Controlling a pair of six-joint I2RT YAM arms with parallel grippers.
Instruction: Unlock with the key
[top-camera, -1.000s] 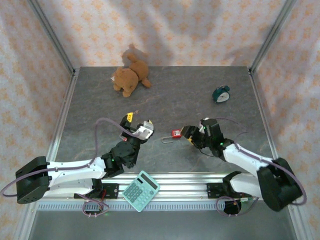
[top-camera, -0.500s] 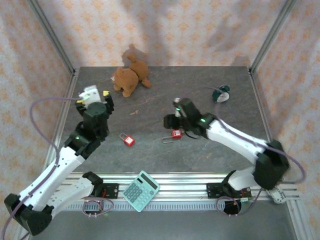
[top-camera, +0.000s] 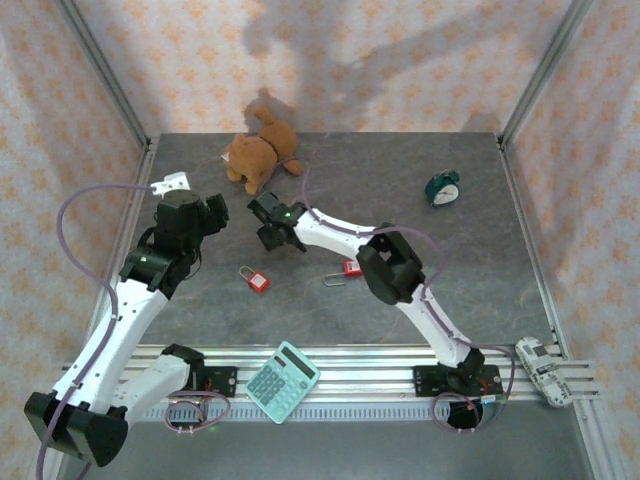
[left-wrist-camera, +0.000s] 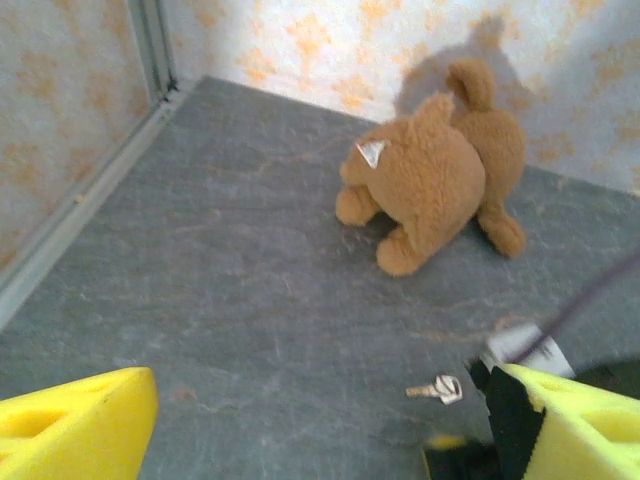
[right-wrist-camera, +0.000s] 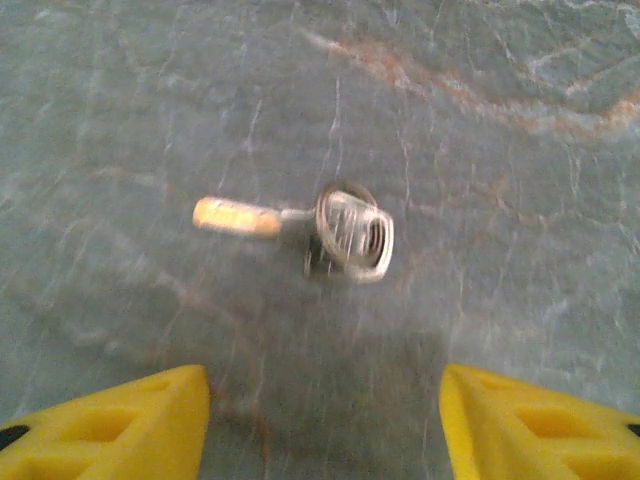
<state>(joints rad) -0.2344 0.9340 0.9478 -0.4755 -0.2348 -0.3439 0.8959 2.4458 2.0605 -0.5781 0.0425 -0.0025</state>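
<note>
Looking down from above, the right gripper (top-camera: 268, 224) reaches well over into the left half of the table (top-camera: 447, 300). It sits just on the near side of the teddy bear (top-camera: 262, 152). The left gripper (top-camera: 210, 213) hangs close by, to its left. That high view also takes in two red locks, both nearer to me than the grippers: the left padlock (top-camera: 256, 279) and the right padlock (top-camera: 350, 267). A green alarm clock (top-camera: 443, 187) stands far off to the right, and a calculator (top-camera: 282, 381) lies on the near rail.

The right wrist camera adds the close detail. The key (right-wrist-camera: 345, 232) lies flat on the grey surface, with a silver ring and a short brass-coloured piece sticking out of it. That gripper's yellow fingertips (right-wrist-camera: 125, 420) stand wide apart with nothing between them. The key lies just ahead of them, in line with the gap and touching neither.

The left wrist camera sees the same key (left-wrist-camera: 437, 388) from the side, small, on the near side of the bear. It lies far below the left gripper's yellow fingertips (left-wrist-camera: 580, 420). Those fingers are spread too, and they hold nothing.
</note>
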